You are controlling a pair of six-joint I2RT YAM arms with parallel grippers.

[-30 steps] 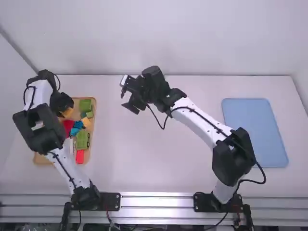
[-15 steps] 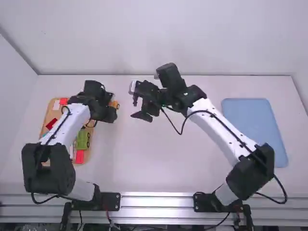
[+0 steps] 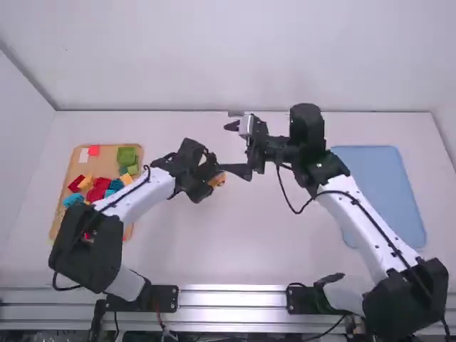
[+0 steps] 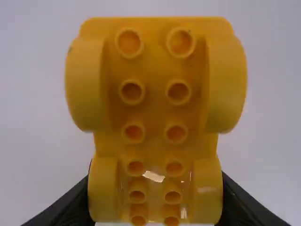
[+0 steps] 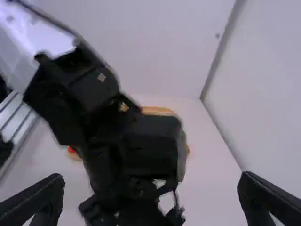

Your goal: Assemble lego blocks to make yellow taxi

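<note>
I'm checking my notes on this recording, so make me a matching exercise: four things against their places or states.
1. Left pincer
2. Right pincer
3. Tan tray
4. Blue tray

A. open
B. on the table's right side
C. shut on a yellow block
D. bearing coloured blocks

Pairs: 1-C, 2-A, 3-D, 4-B

High view, wooden tray part-hidden by left arm, studs too small to count; left gripper's fingertips hidden behind yellow wheeled base; right wrist view, left arm blurred.
</note>
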